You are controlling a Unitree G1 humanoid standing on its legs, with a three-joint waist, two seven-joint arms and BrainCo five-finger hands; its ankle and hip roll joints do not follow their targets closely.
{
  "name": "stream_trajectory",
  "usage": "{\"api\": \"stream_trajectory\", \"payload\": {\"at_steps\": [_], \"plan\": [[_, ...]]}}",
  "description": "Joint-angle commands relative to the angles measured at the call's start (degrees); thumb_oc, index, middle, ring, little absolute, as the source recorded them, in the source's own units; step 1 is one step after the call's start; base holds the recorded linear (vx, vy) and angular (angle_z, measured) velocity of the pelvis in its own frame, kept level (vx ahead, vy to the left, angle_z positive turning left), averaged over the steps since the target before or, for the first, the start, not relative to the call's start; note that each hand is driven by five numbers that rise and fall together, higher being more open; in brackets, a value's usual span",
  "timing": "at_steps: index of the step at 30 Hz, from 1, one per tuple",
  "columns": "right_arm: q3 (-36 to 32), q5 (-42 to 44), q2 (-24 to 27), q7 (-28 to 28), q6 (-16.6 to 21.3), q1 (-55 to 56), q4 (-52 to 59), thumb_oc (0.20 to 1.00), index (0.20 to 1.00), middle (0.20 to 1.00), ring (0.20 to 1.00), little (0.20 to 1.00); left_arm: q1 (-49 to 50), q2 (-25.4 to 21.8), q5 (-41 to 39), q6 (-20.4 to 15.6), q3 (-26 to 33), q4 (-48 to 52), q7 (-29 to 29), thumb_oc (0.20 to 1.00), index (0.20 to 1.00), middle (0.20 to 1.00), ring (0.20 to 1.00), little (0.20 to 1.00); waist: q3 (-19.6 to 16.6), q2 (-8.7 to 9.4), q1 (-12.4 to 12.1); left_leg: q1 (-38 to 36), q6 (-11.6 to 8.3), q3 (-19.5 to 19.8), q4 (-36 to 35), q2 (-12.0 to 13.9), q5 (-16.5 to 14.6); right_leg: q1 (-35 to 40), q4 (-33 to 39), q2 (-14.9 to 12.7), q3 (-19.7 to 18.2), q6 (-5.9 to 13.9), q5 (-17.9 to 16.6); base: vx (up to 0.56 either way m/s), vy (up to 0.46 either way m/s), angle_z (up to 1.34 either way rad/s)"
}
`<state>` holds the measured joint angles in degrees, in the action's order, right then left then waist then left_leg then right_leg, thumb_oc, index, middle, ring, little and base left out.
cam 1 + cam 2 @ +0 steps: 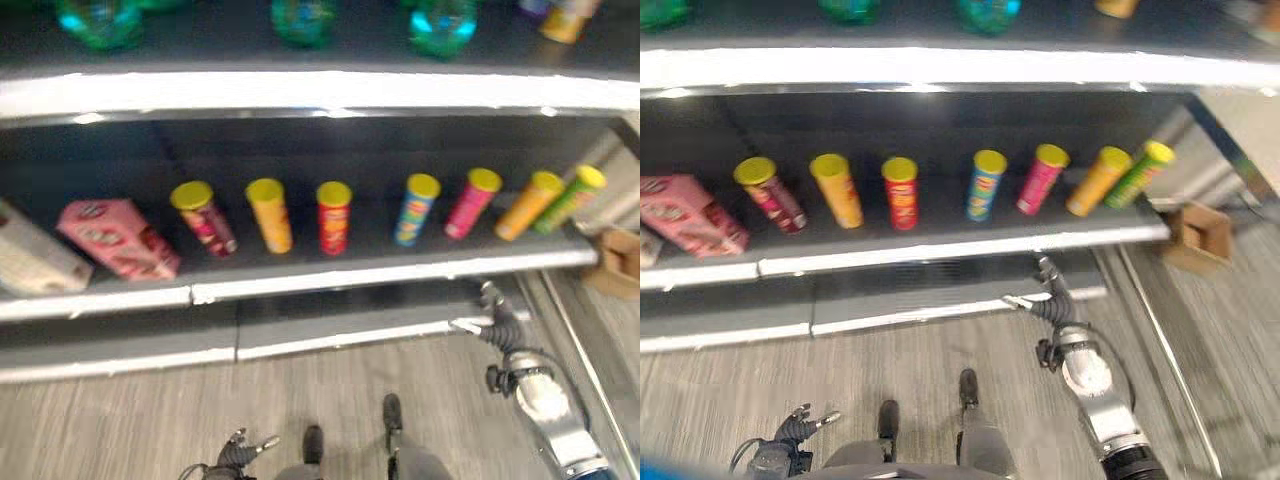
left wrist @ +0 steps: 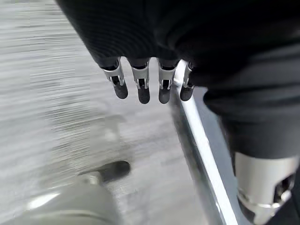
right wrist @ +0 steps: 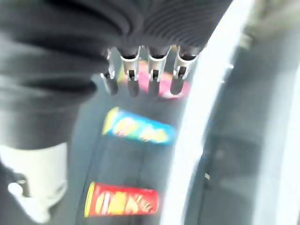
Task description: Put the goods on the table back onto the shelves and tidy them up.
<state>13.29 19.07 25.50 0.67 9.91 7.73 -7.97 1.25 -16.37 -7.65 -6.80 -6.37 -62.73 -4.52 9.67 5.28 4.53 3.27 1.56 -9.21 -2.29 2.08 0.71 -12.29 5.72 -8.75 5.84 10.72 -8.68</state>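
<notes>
The right robot hand (image 1: pixel 1045 300) is raised just below the front edge of the middle shelf (image 1: pixel 400 272), its fingers (image 3: pixel 152 82) straight and apart, with nothing between them. Its wrist view looks past the fingertips to the blue can (image 3: pixel 140 130), the red can (image 3: pixel 123 201) and the pink can (image 3: pixel 173 86) standing on that shelf. The left robot hand (image 1: pixel 240 450) hangs low beside the body over the floor (image 1: pixel 130 420), fingers (image 2: pixel 140 86) relaxed and apart, also empty.

On the shelf, a row of yellow-lidded cans runs from the dark red can (image 1: pixel 205 218) through the orange can (image 1: pixel 270 213) to the green can (image 1: pixel 570 197), some leaning, with a pink box (image 1: pixel 118 238) at the robot's left.

Neither hand carries goods, so I judge this the step of going back for the next can. The next move probably calls for swinging the right hand away from the shelf toward the table, without toppling the cans.
</notes>
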Motion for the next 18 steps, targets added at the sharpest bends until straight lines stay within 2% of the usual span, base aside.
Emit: {"api": "stream_trajectory", "payload": {"at_steps": [1,2,3,4,6,7,8,9,10,12,13,14,15,16,17,18], "plan": [[-3.5,4.7,2.8,-2.6,2.9,-7.1,2.0,1.0,1.0,1.0,1.0,1.0,-1.2,-3.7,0.6,-0.8,0.4,0.3,0.9,1.0,1.0,1.0,1.0,1.0,1.0,0.33,-1.3,-1.6,-3.14,-1.0,-1.3,2.6,-2.2,2.8,-7.3,-5.2,-1.9,1.28,-0.7,-0.07,-0.153,-1.45],[-4.4,4.3,2.9,-2.2,2.5,-6.6,1.4,1.0,1.0,1.0,1.0,1.0,-0.8,-3.7,0.5,-0.7,0.5,0.8,1.1,1.0,1.0,1.0,1.0,1.0,0.4,0.01,-1.2,-1.7,-3.38,-2.1,-1.1,3.5,-2.1,3.5,-7.7,-6.5,-1.0,1.21,-1.1,-0.05,-0.202,-0.84],[-5.8,4.1,3.3,-2.2,2.7,-6.4,1.4,1.0,1.0,1.0,1.0,1.0,-0.6,-3.8,0.5,-0.9,0.8,0.5,1.1,1.0,1.0,1.0,1.0,1.0,-1.0,-0.25,-1.5,-1.7,-4.23,-4.2,-0.7,5.3,-1.7,5.4,-8.2,-9.9,1.2,1.56,-3.1,-0.05,-0.201,-0.54],[-5.8,4.1,3.3,-2.2,2.7,-6.4,1.4,1.0,1.0,1.0,1.0,1.0,-0.6,-3.8,0.5,-0.9,0.8,0.5,1.1,1.0,1.0,1.0,1.0,1.0,-1.1,-0.21,-1.5,-1.6,-4.22,-4.3,-0.7,5.2,-1.7,5.3,-8.1,-9.9,1.1,1.56,-3.1,-0.04,-0.259,-0.44],[-6.7,2.3,4.8,-1.9,2.5,-6.6,2.2,1.0,1.0,1.0,1.0,1.0,-0.6,-4.3,0.4,-1.1,1.4,0.6,1.2,1.0,1.0,1.0,1.0,1.0,-2.5,0.3,-2.2,-2.0,-5.43,-6.4,-0.6,7.0,-1.2,6.8,-8.0,-13.4,3.1,2.58,-6.8,0.0,-0.42,-0.55],[-8.3,0.6,7.0,-1.5,2.5,-6.9,3.2,1.0,1.0,1.0,1.0,1.0,-0.4,-5.0,-0.4,-1.2,2.2,0.9,1.2,1.0,1.0,1.0,1.0,1.0,-3.7,0.85,-2.7,-2.5,-7.4,-7.9,-0.7,9.2,-1.3,8.2,-7.0,-15.2,5.6,3.84,-8.7,-0.02,-0.473,-0.69],[-8.4,0.6,7.1,-1.5,2.4,-6.8,3.3,1.0,1.0,1.0,1.0,1.0,-0.4,-4.9,-0.4,-1.2,2.2,1.0,1.3,1.0,1.0,1.0,1.0,1.0,-3.6,1.02,-2.8,-2.1,-7.15,-8.3,-0.5,9.0,-0.6,8.0,-6.8,-15.4,5.7,3.53,-9.3,0.06,-0.622,-0.71],[-10.3,0.0,8.9,-1.0,2.5,-6.4,5.4,1.0,1.0,1.0,1.0,1.0,0.1,-5.3,-1.0,-1.3,2.8,1.4,1.3,1.0,1.0,1.0,1.0,1.0,-4.5,1.43,-2.5,-3.2,-8.7,-9.0,-0.5,11.1,-0.6,7.9,-6.8,-15.1,6.1,4.15,-9.7,-0.02,-0.308,-0.82],[-10.5,0.0,9.0,-1.0,2.4,-6.2,5.7,1.0,1.0,1.0,1.0,1.0,0.1,-5.3,-1.0,-1.3,2.8,1.5,1.3,1.0,1.0,1.0,1.0,1.0,-4.2,1.48,-2.8,-3.1,-8.49,-9.6,-0.4,11.2,0.1,7.7,-6.8,-15.1,6.0,3.85,-10.2,0.04,-0.51,-0.66],[-14.1,-0.3,11.9,-0.5,2.6,-5.8,8.4,1.0,1.0,1.0,1.0,1.0,0.9,-5.4,-1.6,-1.8,3.6,1.2,1.3,1.0,1.0,1.0,1.0,1.0,-5.0,1.85,-2.7,-4.2,-10.47,-10.9,-0.5,13.7,1.1,8.6,-5.8,-13.2,6.3,4.28,-6.9,0.01,-0.458,-0.54],[-16.0,-0.3,13.3,-0.2,2.9,-5.6,9.5,1.0,1.0,1.0,1.0,1.0,1.4,-5.6,-1.7,-1.9,3.8,1.2,1.5,1.0,1.0,1.0,1.0,1.0,-5.1,1.7,-2.9,-4.9,-11.41,-11.5,-0.6,15.4,1.9,8.8,-5.8,-11.8,7.0,4.25,-3.7,0.05,-0.566,-0.81],[-18.1,0.7,15.0,-0.1,3.6,-5.6,11.1,1.0,1.0,1.0,1.0,1.0,1.8,-5.3,-1.6,-2.1,4.4,0.7,1.4,1.0,1.0,1.0,1.0,1.0,-5.3,1.15,-2.6,-5.4,-12.5,-11.7,-0.7,18.0,3.3,9.5,-5.4,-9.6,7.6,3.53,1.6,0.03,-0.61,-0.97],[-20.3,1.2,15.6,0.5,4.2,-5.0,12.5,1.0,1.0,1.0,1.0,1.0,1.5,-5.1,-1.8,-2.1,4.2,0.5,1.4,1.0,1.0,1.0,1.0,1.0,-5.1,0.35,-2.2,-4.4,-13.22,-11.0,0.1,20.4,6.1,9.6,-5.7,-7.2,7.7,2.25,4.0,0.02,-0.586,-0.29],[-22.6,1.3,16.9,2.0,5.2,-4.4,13.1,1.0,1.0,1.0,1.0,1.0,1.4,-4.8,-2.7,-2.2,4.5,0.7,1.0,1.0,1.0,1.0,1.0,1.0,-4.9,-0.38,-1.9,-3.8,-14.18,-10.7,1.2,22.8,11.0,10.5,-5.2,-4.6,7.8,1.03,5.5,-0.01,-0.694,-0.01],[-25.4,0.7,18.6,4.9,6.0,-5.4,12.3,1.0,1.0,1.0,1.0,1.0,0.9,-3.9,-4.7,-2.1,5.0,1.7,0.8,1.0,1.0,1.0,1.0,1.0,-4.3,-0.98,-1.5,-2.5,-14.17,-10.2,3.3,24.9,17.6,12.6,-2.7,-0.9,8.7,-0.93,6.7,0.0,-0.657,0.06],[-25.8,0.6,19.1,5.6,6.2,-6.1,11.7,1.0,1.0,1.0,1.0,1.0,1.1,-3.5,-4.9,-2.3,5.1,1.9,0.9,1.0,1.0,1.0,1.0,1.0,-4.2,-0.61,-1.5,-2.6,-13.35,-10.1,4.3,23.9,16.4,13.1,-1.4,-0.2,8.6,-1.39,6.7,0.0,-0.468,0.01]]}}
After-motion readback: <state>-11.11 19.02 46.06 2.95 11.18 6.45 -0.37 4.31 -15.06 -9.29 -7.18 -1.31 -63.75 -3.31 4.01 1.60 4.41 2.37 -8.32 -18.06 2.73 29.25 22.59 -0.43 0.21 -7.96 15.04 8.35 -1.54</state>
